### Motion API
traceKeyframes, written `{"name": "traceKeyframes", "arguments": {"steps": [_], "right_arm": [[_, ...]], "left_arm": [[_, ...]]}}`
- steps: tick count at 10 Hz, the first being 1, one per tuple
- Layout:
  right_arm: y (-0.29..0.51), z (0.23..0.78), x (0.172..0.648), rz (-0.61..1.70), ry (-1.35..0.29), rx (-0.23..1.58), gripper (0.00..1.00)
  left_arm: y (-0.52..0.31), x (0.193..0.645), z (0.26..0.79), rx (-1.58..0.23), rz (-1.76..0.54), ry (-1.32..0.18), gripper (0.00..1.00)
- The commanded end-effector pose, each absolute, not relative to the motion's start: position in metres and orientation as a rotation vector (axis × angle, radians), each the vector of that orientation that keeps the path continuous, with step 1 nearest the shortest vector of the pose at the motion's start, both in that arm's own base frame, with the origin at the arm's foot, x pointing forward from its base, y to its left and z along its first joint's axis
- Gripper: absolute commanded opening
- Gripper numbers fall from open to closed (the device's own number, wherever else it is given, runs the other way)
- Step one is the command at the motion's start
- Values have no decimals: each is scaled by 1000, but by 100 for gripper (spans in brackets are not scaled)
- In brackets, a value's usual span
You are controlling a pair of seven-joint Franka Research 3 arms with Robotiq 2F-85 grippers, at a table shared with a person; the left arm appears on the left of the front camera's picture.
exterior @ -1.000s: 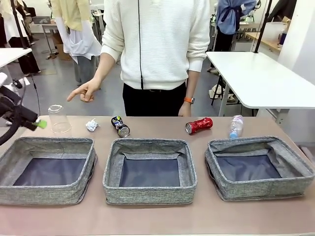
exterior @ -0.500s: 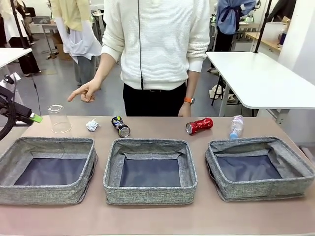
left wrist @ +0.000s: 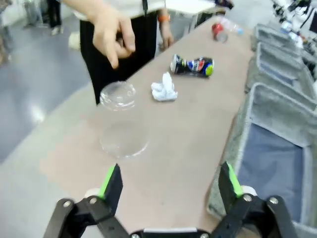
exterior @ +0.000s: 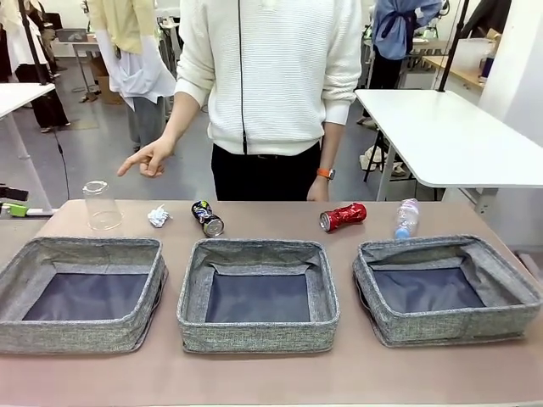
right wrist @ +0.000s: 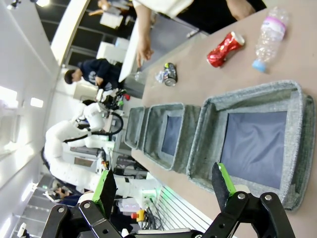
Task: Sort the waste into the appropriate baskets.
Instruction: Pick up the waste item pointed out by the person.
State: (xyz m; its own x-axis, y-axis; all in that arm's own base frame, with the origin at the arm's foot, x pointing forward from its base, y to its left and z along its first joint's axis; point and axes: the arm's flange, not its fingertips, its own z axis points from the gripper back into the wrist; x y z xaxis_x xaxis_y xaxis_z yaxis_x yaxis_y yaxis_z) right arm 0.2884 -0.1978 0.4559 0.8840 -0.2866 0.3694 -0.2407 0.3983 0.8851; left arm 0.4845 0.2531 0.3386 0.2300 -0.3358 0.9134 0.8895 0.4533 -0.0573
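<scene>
Left tool (left wrist: 169,179) and right tool (right wrist: 163,179) hang released, holding nothing. Nearest on the brown worktop (exterior: 254,373) stand three square grey woven-fabric baskets (exterior: 257,335). Behind them, in a row, are an upturned clear plastic cup (exterior: 103,206), a white paper wad (exterior: 159,216), a toppled dark blue-black drink can (exterior: 208,218), a toppled red drink can (exterior: 343,217) and a lying small clear bottle with pink label (exterior: 407,218). Farthest off, a person's hand (exterior: 148,158) hovers.

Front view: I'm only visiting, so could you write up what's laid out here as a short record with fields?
Baskets: three grey fabric ones in a row, left basket, middle basket, right basket; nothing inside any
Waste behind them, left to right: clear cup, paper wad, dark can, red can, bottle
Cup: standing, wide end down
Cans and bottle: lying on their sides
Person: stands at the far side, one hand pointing sideways, above the cup and wad
</scene>
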Motion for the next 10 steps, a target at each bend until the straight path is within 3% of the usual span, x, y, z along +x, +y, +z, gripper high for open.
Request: {"name": "traceKeyframes", "arguments": {"steps": [1,2,3,6,10], "right_arm": [[-199,458,291,-10,-545,1185,100],[-199,458,291,-10,-545,1185,100],[-199,458,291,-10,-545,1185,100],[-199,458,291,-10,-545,1185,100],[-199,458,291,-10,-545,1185,100]], "left_arm": [[240,480,356,-631,-919,-901,100],[240,480,356,-631,-919,-901,100],[259,487,328,-682,-934,-1001,100],[239,496,322,-603,-1286,-1098,100],[229,531,299,-644,-1387,-1048,100]]}}
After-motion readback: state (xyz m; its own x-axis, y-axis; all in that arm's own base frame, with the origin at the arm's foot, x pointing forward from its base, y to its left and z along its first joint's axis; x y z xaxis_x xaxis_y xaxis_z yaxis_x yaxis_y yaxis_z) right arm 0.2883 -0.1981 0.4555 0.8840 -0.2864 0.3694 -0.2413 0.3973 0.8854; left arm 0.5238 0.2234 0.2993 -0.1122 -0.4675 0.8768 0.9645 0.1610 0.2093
